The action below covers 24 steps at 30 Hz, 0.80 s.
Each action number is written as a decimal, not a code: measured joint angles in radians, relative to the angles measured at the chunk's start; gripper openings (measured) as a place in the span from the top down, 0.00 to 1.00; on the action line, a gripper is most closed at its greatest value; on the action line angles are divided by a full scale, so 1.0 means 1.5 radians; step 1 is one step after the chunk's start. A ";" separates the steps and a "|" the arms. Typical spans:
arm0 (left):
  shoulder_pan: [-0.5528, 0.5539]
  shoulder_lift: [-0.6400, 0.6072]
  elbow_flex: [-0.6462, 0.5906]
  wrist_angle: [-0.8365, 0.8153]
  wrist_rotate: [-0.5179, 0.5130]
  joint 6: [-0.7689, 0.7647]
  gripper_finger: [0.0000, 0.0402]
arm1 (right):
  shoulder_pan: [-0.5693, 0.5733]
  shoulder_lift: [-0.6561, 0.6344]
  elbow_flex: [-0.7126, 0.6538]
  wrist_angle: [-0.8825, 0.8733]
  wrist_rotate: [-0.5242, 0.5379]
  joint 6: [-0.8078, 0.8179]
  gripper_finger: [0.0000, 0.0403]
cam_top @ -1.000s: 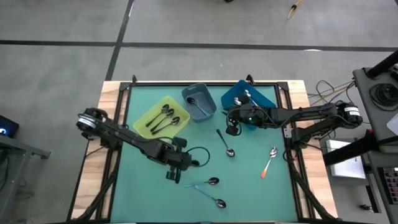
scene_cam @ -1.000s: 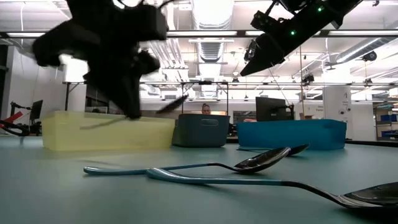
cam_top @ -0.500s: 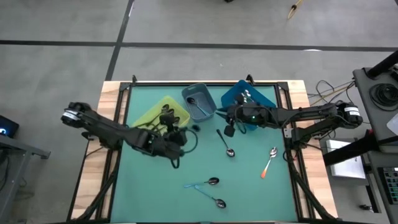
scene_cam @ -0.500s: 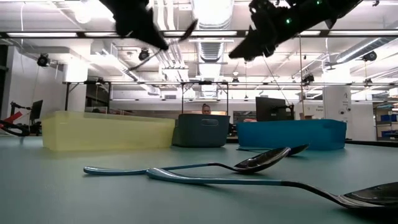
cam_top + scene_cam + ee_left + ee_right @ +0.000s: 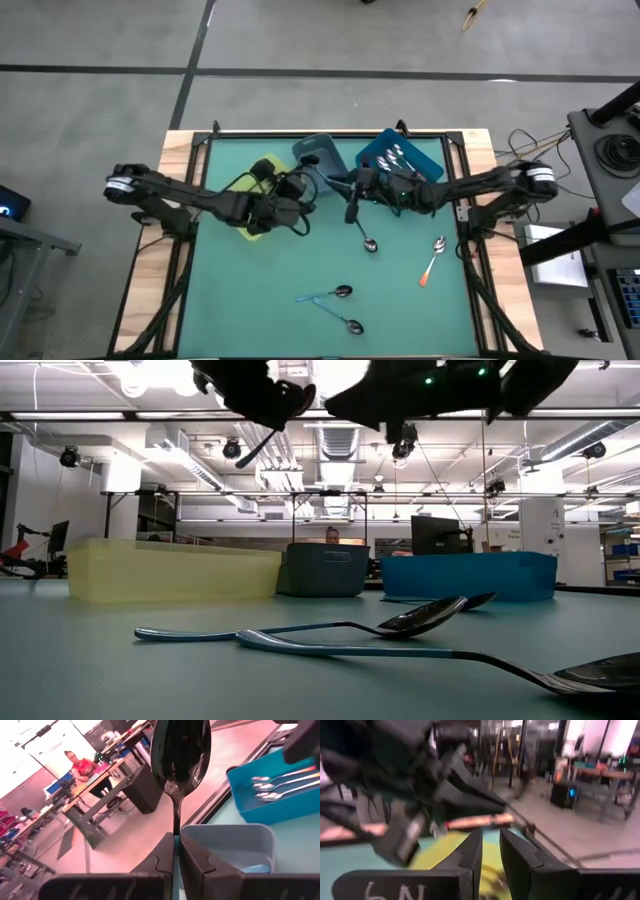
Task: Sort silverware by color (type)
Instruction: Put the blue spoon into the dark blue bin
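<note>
In the left wrist view my left gripper (image 5: pixel 176 839) is shut on a spoon (image 5: pixel 180 755) with a shiny dark bowl and a thin light blue handle with a black neck. From above, this gripper (image 5: pixel 297 192) hovers between the yellow bin (image 5: pixel 252 168) and the grey-blue bin (image 5: pixel 322 150). My right gripper (image 5: pixel 350 203) hangs just right of it, narrowly open and empty (image 5: pixel 491 842). On the mat lie a black-handled spoon (image 5: pixel 362 230), an orange-handled spoon (image 5: pixel 432 260) and two light blue spoons (image 5: pixel 328 295) (image 5: pixel 342 321). More spoons (image 5: pixel 397 158) rest in the blue bin (image 5: pixel 430 155). My left gripper pinches the spoon's blue handle (image 5: pixel 176 822) between its two fingers. The handle runs on past the fingertips in line with them, and the bowl (image 5: pixel 180 750) sticks out ahead. The spoon is lifted clear, high above the table.
The three bins stand in a row along the far edge; in the low view they are yellow (image 5: pixel 170 570), grey-blue (image 5: pixel 322 570) and blue (image 5: pixel 468 575). The two arms are close together above the far middle. The mat (image 5: pixel 240 300) has bare room at the near left.
My left gripper, shut on the blue-handled spoon, has risen from low over the near middle of the mat. It has travelled toward the far edge, ending by the yellow and grey-blue bins. My right gripper has shifted a little toward the table's left, nearing the left gripper.
</note>
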<state>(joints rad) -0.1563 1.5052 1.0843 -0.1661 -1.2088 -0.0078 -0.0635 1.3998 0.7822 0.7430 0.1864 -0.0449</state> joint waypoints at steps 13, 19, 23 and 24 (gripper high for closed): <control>0.014 0.003 0.000 -0.027 -0.015 0.034 1.00 | -0.003 0.154 0.031 0.276 0.059 -0.031 0.81; 0.023 0.003 0.000 -0.027 -0.023 0.029 1.00 | -0.010 0.174 0.059 0.276 0.112 -0.042 0.66; 0.031 0.002 0.000 -0.026 -0.027 0.029 1.00 | -0.012 0.177 0.070 0.276 0.138 -0.062 0.58; 0.033 0.003 0.000 -0.024 -0.026 0.028 1.00 | -0.012 0.177 0.074 0.275 0.138 -0.065 0.56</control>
<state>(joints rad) -0.1064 1.5092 1.0842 -0.2026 -1.2471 0.0335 -0.0812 1.6646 0.8939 1.1555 0.3927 -0.1423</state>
